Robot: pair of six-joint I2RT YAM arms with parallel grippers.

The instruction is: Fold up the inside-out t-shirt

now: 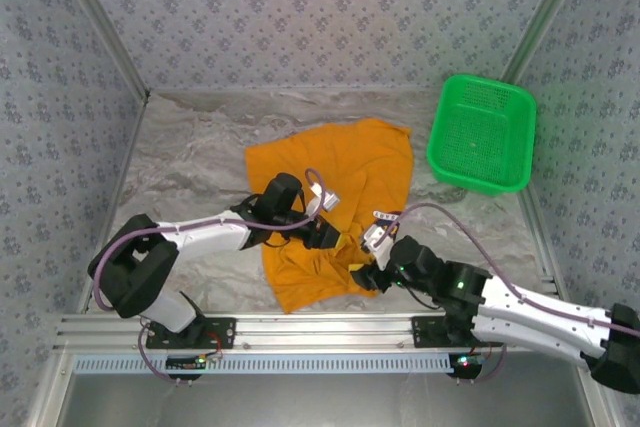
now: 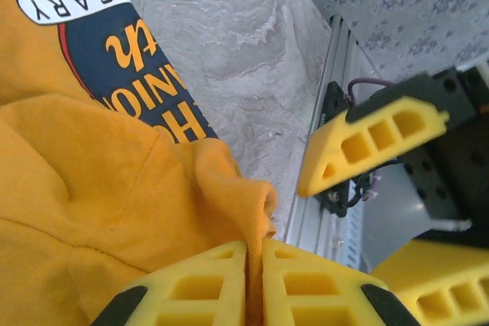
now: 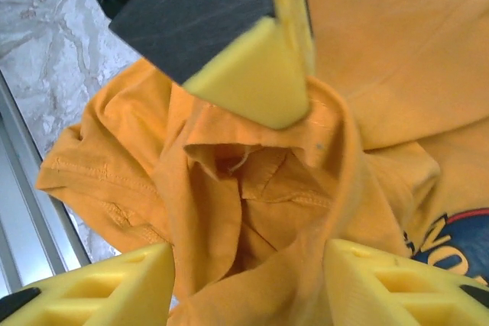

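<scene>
The orange-yellow t-shirt (image 1: 340, 177) lies crumpled in the middle of the marble table, its near part bunched up. My left gripper (image 1: 323, 236) is shut on a raised fold of the shirt (image 2: 76, 181), with cloth squeezed between its yellow fingers (image 2: 202, 284). A navy printed logo (image 2: 130, 59) shows on the fabric beyond. My right gripper (image 1: 363, 272) is open close beside it, its jaws standing either side of a puckered bunch of cloth (image 3: 260, 188) without pinching it. The left gripper's fingertip (image 3: 252, 85) sits just above that bunch.
A green mesh basket (image 1: 482, 132) stands at the back right. The aluminium rail (image 1: 320, 332) runs along the near edge, just beyond the shirt's near hem. Patterned walls close in the table on three sides. Bare marble (image 1: 180, 167) lies to the left.
</scene>
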